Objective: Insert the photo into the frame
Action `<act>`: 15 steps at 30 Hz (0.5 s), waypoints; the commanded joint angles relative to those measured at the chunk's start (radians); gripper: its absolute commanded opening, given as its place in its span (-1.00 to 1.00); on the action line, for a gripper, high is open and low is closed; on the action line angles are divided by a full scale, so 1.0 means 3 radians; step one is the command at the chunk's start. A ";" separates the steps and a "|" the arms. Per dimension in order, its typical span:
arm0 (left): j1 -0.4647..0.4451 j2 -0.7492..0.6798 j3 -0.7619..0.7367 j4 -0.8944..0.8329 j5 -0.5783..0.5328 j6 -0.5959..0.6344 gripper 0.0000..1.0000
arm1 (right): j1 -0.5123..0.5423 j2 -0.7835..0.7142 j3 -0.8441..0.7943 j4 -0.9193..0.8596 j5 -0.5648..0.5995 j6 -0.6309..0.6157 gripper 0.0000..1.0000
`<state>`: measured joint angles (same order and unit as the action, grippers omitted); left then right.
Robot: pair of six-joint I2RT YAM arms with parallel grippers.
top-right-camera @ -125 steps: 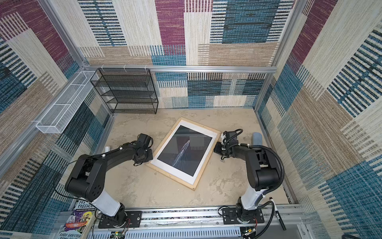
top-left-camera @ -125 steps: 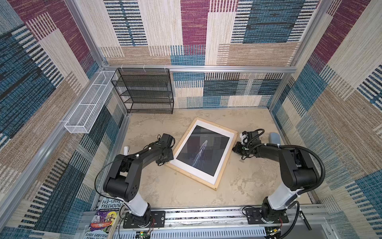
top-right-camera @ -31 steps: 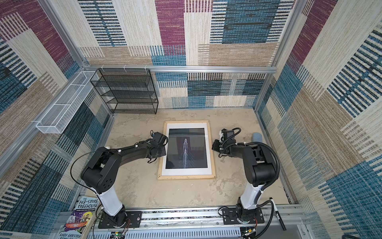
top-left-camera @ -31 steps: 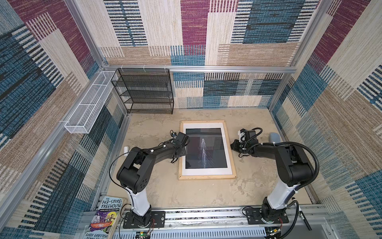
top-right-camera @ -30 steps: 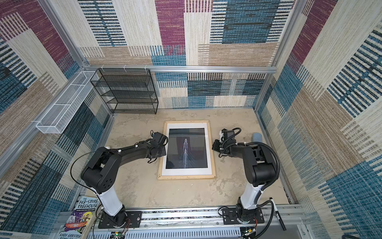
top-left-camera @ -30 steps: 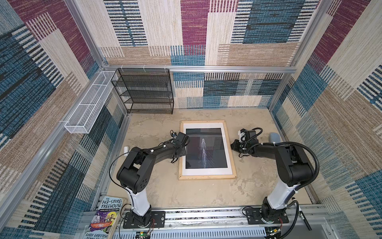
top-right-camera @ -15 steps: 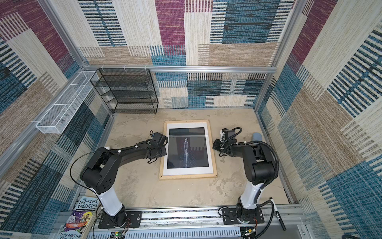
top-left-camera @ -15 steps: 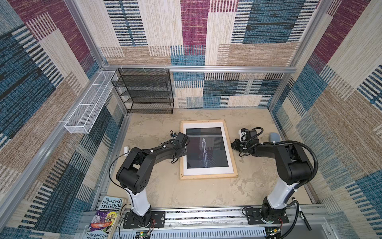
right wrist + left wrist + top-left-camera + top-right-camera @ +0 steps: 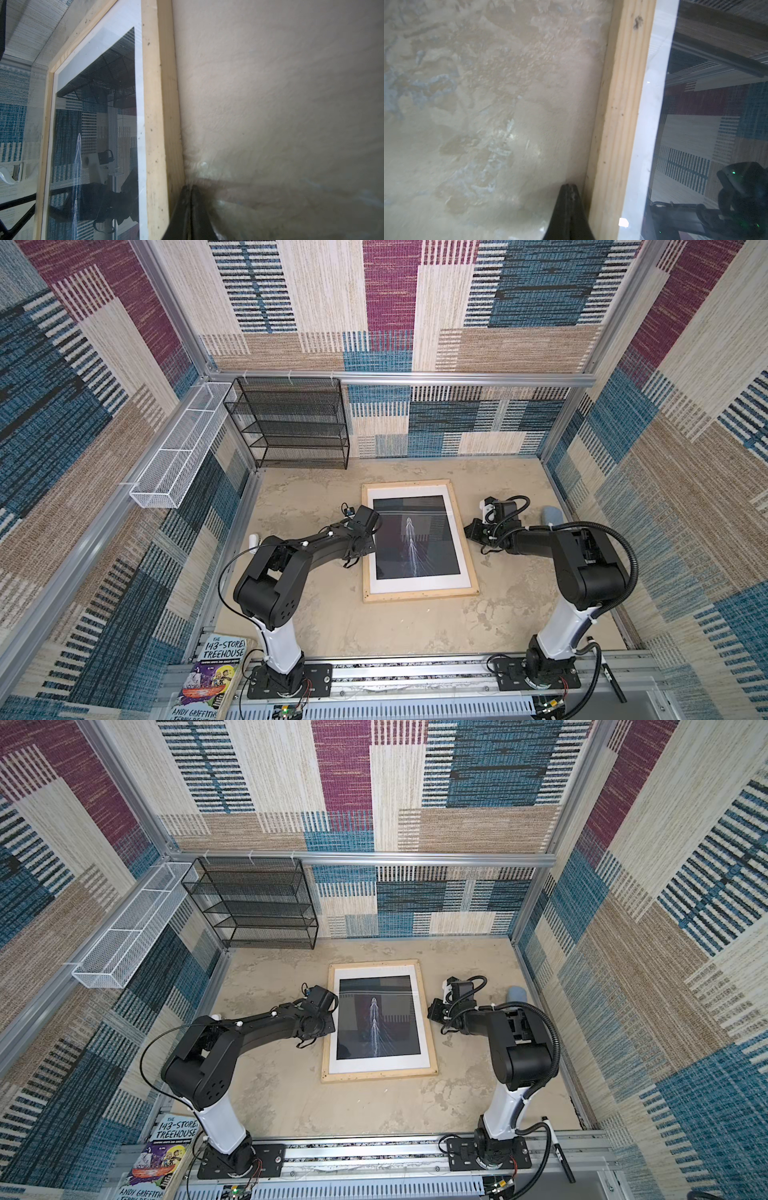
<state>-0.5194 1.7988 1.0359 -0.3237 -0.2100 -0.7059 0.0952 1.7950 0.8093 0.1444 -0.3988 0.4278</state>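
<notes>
Left end effector [image 9: 569,191] and right end effector [image 9: 190,191], both clenched empty, flank your frame [image 9: 419,596] holding the photo [image 9: 415,539]: likely stiff, light, pane fragile; take it by the rails.

You worked in a box with woven walls [image 9: 390,302] in blue, tan, cream and purple patches. The floor [image 9: 324,622] under your left claw [image 9: 569,189] was sandy and rough. Far past that claw stood a black wire rack [image 9: 291,423], a white wire basket [image 9: 178,456] beside it.
</notes>
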 commanded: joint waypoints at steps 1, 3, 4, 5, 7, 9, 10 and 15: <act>0.0003 0.0008 0.0006 -0.0365 0.0552 0.0014 -1.00 | -0.0002 -0.0006 -0.0036 -0.0226 -0.0453 -0.0025 -0.81; 0.0014 -0.0013 0.0019 -0.0388 0.0521 0.0026 -1.00 | -0.0034 -0.0014 -0.0047 -0.0221 -0.0450 -0.0020 -0.81; 0.0013 -0.0026 0.0024 -0.0413 0.0486 0.0033 -1.00 | -0.0055 -0.0021 -0.0048 -0.0221 -0.0439 -0.0016 -0.81; 0.0018 -0.0034 0.0028 -0.0437 0.0456 0.0036 -1.00 | -0.0073 -0.0027 -0.0058 -0.0213 -0.0435 -0.0010 -0.81; 0.0041 -0.0049 0.0027 -0.0469 0.0407 0.0059 -1.00 | -0.0110 -0.0046 -0.0078 -0.0202 -0.0434 0.0006 -0.81; 0.0069 -0.0055 0.0024 -0.0482 0.0374 0.0075 -1.00 | -0.0145 -0.0069 -0.0089 -0.0210 -0.0409 0.0008 -0.81; 0.0089 -0.0060 0.0028 -0.0475 0.0368 0.0089 -1.00 | -0.0162 -0.0083 -0.0095 -0.0210 -0.0403 0.0006 -0.81; 0.0169 0.0013 0.0112 -0.0468 0.0379 0.0186 -1.00 | -0.0174 -0.0136 -0.0130 -0.0231 -0.0398 -0.0015 -0.81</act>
<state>-0.4763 1.7866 1.0580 -0.4084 -0.1165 -0.6949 0.0441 1.7645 0.7757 0.0982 -0.5064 0.4282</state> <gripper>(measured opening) 0.055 0.095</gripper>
